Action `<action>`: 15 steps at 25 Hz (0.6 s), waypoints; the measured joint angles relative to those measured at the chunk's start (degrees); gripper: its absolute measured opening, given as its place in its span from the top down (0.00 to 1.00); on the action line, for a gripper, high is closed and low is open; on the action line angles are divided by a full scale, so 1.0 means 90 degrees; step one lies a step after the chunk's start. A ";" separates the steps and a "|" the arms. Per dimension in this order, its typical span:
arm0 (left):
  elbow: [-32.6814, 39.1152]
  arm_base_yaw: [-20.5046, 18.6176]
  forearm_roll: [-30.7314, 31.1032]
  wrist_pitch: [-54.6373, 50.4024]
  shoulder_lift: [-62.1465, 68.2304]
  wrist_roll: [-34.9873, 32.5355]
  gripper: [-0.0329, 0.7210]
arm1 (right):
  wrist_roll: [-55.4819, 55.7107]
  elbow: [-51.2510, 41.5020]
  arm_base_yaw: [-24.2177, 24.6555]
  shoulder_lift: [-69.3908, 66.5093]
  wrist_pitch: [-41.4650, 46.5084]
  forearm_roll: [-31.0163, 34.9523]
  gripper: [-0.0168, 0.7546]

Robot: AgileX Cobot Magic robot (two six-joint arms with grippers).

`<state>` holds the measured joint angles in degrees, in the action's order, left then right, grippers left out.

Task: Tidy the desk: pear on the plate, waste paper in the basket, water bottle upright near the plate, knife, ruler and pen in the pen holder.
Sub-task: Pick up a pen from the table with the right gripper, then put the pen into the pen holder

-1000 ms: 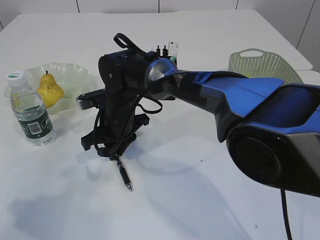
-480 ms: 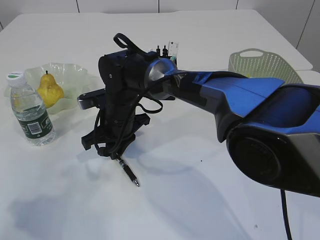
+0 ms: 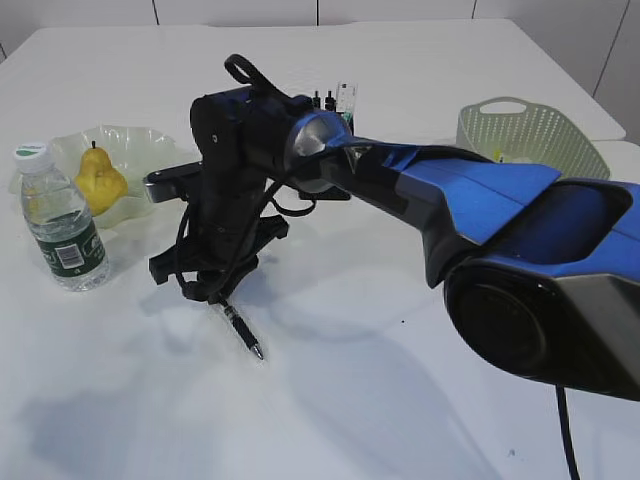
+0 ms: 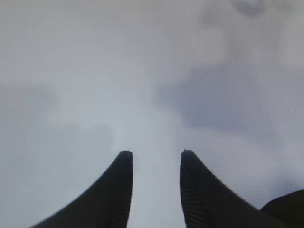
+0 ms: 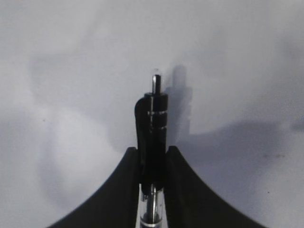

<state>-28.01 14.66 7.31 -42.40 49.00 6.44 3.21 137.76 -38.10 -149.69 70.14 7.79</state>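
Observation:
My right gripper (image 3: 215, 300) (image 5: 152, 151) reaches across to the left middle of the desk (image 3: 380, 400) and is shut on the black pen (image 3: 240, 334) (image 5: 156, 118). The pen slants down out of the jaws, tip toward the front. A yellow pear (image 3: 98, 182) lies in the wavy pale-green plate (image 3: 150, 150). The water bottle (image 3: 60, 225) stands upright in front of the plate. The ruler's top (image 3: 347, 97) sticks up behind the arm; the pen holder is hidden by the arm. Knife and waste paper cannot be made out. My left gripper (image 4: 153, 153) is open over bare desk.
The grey-green basket (image 3: 530, 130) stands at the back right. The blue right arm (image 3: 480, 210) spans the scene from the right front to the middle. The desk's far edge runs along the top.
The right gripper has closed on the pen and shifted left and slightly up with it; the pen's tip has moved along with it. The left gripper has not moved.

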 joint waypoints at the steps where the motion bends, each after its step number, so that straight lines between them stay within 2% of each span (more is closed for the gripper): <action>1: 0.0000 0.0000 0.0000 0.0000 0.0000 0.0000 0.64 | 0.0000 0.0043 0.0000 -0.0005 0.0000 0.0010 0.80; 11: 0.0000 0.0000 0.0023 0.0000 0.0000 0.0000 0.64 | 0.0000 0.0145 0.0000 0.0191 0.0023 0.0033 0.82; 15: 0.0000 0.0000 0.0023 0.0000 0.0000 0.0000 0.64 | 0.0000 0.0145 0.0000 0.0512 0.0045 -0.0194 0.82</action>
<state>-28.01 14.66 7.52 -42.40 49.00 6.44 3.21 139.07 -38.10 -145.08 70.54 6.04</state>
